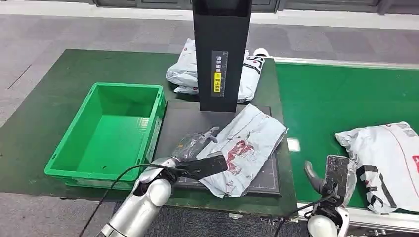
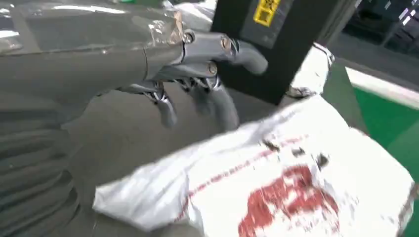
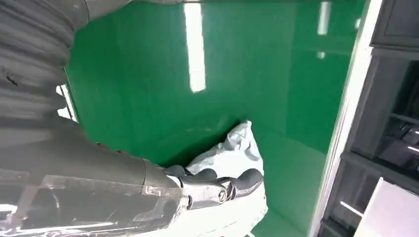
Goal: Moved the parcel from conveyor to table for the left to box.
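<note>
Looking down from the head: parcel (image 1: 244,148) lies on the dark plate at the table's right edge, beside the green box (image 1: 111,133). Left hand (image 1: 195,145) hovers, fingers spread, holding nothing, likely positioned to box it.

Left wrist: fingers (image 2: 222,106) just above the parcel.

Right wrist: right hand (image 3: 217,185), fingers loosely apart, over a conveyor (image 3: 148,74) parcel.

The left hand (image 1: 195,148) is hovering over the dark scale plate (image 1: 174,118), fingers apart, with the parcel (image 1: 244,148) lying just beside it on its right. Straight ahead of it the black post (image 1: 221,54) is standing upright, blocking the way forward. To its left the green bin (image 1: 106,131) is sitting open-topped, its near wall beside the plate. Behind the post more bags (image 1: 184,71) are piling up. The right hand (image 1: 328,177) is hanging above the belt (image 1: 336,98), another parcel (image 1: 390,163) lying close on its right; green belt is stretching open ahead.
</note>
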Tool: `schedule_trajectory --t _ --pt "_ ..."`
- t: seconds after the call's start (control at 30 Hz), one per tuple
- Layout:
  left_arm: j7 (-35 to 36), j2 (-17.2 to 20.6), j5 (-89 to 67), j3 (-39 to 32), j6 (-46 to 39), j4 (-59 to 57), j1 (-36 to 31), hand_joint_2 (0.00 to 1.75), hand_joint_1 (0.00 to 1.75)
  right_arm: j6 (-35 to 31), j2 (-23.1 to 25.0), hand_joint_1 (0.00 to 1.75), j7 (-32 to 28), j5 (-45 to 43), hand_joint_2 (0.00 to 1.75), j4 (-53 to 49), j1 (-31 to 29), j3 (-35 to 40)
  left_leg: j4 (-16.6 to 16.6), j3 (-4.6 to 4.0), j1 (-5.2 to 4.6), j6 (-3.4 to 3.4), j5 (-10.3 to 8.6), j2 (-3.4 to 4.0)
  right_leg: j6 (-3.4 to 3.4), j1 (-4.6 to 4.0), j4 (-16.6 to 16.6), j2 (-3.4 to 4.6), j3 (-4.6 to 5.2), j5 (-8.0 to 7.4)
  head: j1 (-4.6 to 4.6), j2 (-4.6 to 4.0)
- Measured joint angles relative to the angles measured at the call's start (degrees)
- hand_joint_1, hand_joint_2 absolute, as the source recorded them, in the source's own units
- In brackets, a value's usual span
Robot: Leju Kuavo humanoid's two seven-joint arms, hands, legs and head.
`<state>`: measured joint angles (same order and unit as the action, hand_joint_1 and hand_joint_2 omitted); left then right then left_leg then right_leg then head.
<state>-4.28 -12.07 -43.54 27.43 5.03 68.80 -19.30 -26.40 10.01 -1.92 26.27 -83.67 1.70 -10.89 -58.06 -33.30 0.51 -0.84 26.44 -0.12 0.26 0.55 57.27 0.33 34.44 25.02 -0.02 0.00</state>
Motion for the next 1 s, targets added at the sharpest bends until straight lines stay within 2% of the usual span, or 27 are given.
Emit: schedule_trajectory --t 0.67,1.0 --pt "0.79 -0.04 -0.35 2.62 0.42 -3.93 -1.87 1.75 0.0 0.59 0.35 0.0 -0.04 1.18 1.75 -0.28 0.06 -0.74 0.0 0.0 0.0 -0.01 -0.01 0.01 -0.01 0.01 0.04 0.01 0.02 0.0 0.0 0.0" --pt "3.58 -0.37 -6.89 7.72 1.7 -11.21 -4.21 1.75 0.0 2.1 0.72 0.0 0.09 2.54 1.75 -0.26 -0.9 -0.76 0.0 0.0 0.0 -0.01 -0.02 0.01 -0.01 0.01 0.04 0.01 0.01 0.0 0.0 0.0"
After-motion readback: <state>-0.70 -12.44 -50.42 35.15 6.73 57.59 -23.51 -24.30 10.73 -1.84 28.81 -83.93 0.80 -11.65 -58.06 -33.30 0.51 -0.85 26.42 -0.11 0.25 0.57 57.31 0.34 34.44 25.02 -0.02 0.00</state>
